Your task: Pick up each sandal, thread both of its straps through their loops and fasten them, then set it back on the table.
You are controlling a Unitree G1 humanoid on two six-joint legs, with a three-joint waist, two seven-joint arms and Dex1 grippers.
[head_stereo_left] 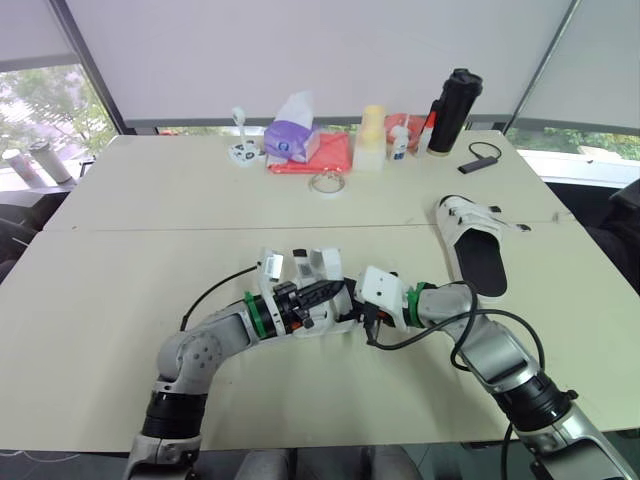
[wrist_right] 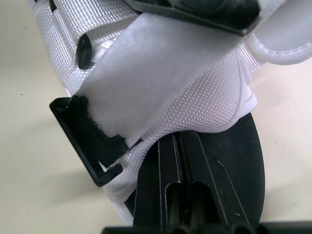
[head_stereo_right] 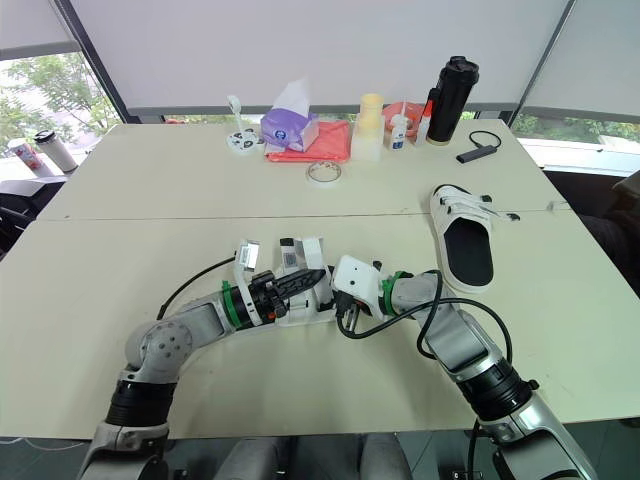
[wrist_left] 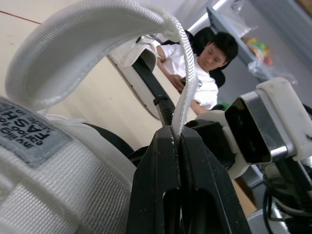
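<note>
so that the strap (wrist_left: 87, 34) can enter its loop (wrist_right: 80, 144), left fingers (wrist_left: 156, 170) pinch it while right fingers (wrist_right: 163, 165) clamp the sandal (wrist_right: 214, 92) at lower centre.

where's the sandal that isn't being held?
Eye views, robot's right: the sandal lies flat on the table across its centre seam, nearer than the black adapter.

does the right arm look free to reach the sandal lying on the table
Probably not yet: the right hand is shut on the held sandal. The way to the lying sandal looks free, bare table between.
</note>
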